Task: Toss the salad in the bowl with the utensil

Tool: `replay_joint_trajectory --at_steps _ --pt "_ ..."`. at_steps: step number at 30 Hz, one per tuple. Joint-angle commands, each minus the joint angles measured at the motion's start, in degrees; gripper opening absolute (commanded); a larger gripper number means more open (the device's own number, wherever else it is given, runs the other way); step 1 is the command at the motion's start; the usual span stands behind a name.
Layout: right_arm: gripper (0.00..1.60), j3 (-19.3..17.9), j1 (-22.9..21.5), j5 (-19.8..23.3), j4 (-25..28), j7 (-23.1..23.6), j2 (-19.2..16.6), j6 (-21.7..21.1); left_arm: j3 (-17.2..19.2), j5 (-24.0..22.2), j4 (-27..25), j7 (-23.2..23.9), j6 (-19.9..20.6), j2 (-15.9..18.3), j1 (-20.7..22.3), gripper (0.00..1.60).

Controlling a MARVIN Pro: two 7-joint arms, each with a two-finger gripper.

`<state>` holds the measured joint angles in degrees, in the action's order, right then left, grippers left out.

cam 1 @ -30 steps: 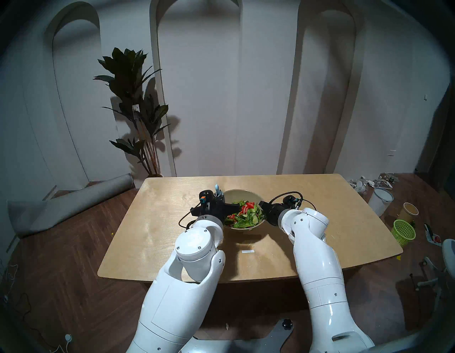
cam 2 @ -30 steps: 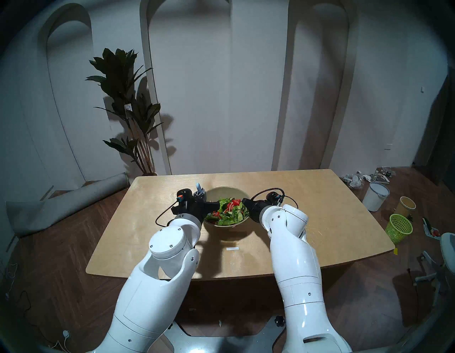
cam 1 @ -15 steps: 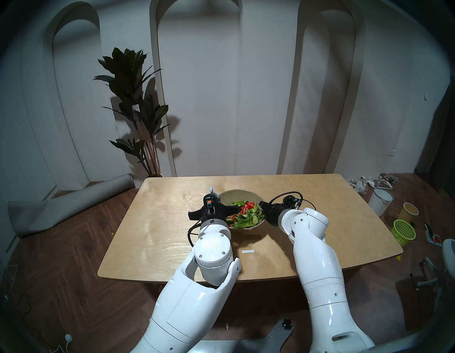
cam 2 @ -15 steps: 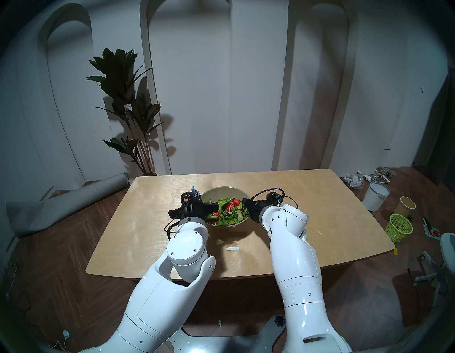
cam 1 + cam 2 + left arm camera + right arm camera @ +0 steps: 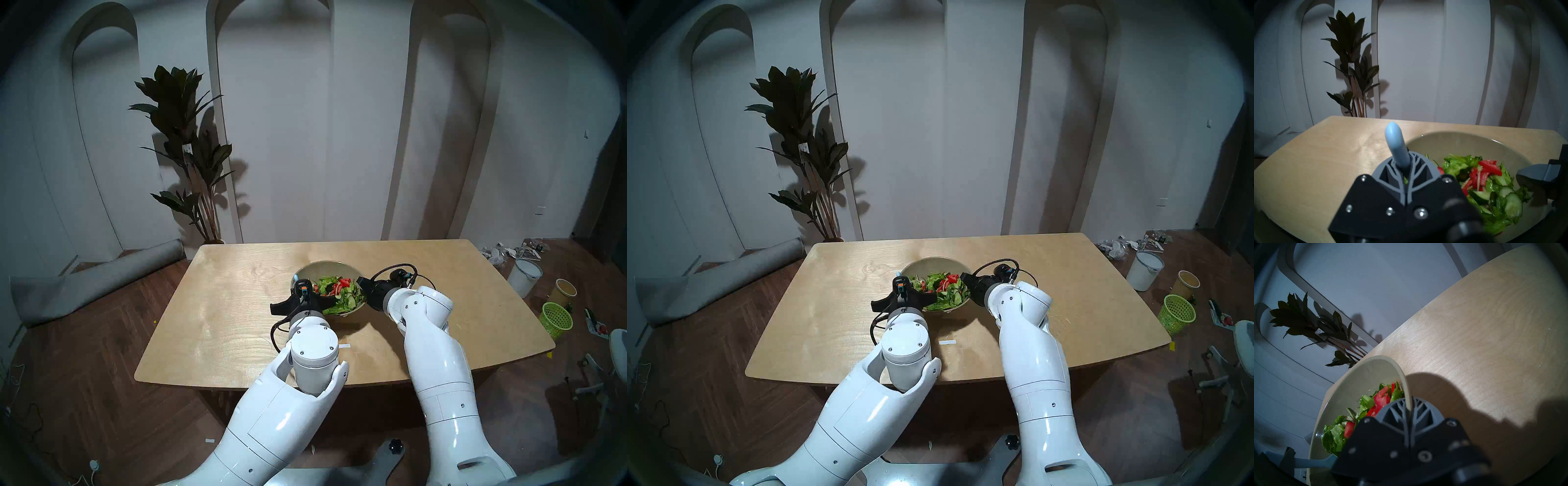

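The beige bowl [image 5: 325, 268] sits mid-table, tipped toward me, with the salad [image 5: 341, 293] of green leaves, cucumber and red pieces heaped on its near side. My right gripper [image 5: 1409, 408] is shut on the bowl's right rim [image 5: 1403, 378]. At the bowl's near-left rim, my left gripper [image 5: 1405, 167] is shut on the pale blue utensil [image 5: 1395, 146], whose rounded handle end sticks up. Its lower end is hidden behind the gripper. Another stretch of the utensil [image 5: 1316, 462] shows by the rim in the right wrist view.
The bowl stands on a wooden table [image 5: 237, 305] with a white tape strip [image 5: 947, 342] near my left wrist. Behind the table's far-left corner stands a potted plant [image 5: 186, 135]. On the floor to the right are a white bucket [image 5: 525, 276], a paper cup [image 5: 563, 292] and a lime-green basket [image 5: 556, 319].
My left arm has come down and turned a little, keeping the utensil at the bowl's left side. The right arm and the bowl have stayed put.
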<state>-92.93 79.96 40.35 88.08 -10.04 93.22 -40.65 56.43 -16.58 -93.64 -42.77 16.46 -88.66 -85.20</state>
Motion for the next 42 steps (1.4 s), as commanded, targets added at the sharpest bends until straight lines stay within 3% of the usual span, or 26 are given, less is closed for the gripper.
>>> replay_joint_trajectory --at_steps 1,17,38,42 --pt "0.00 -0.14 -0.28 0.08 0.99 0.05 0.00 0.10 2.42 -7.77 -1.30 6.81 1.19 -0.54 1.26 0.00" --pt "0.00 -0.13 -0.30 0.08 0.96 0.05 -0.01 0.11 5.34 -10.61 -6.48 8.27 2.12 -0.56 2.55 0.00" --pt "0.00 -0.13 -0.30 0.08 0.96 0.05 -0.01 0.11 8.10 -15.23 -8.94 9.77 3.34 -2.69 6.84 0.00" --pt "0.00 -0.13 -0.30 0.08 0.96 0.05 -0.01 0.11 5.24 -9.57 -8.69 9.73 0.41 0.52 7.28 0.00"
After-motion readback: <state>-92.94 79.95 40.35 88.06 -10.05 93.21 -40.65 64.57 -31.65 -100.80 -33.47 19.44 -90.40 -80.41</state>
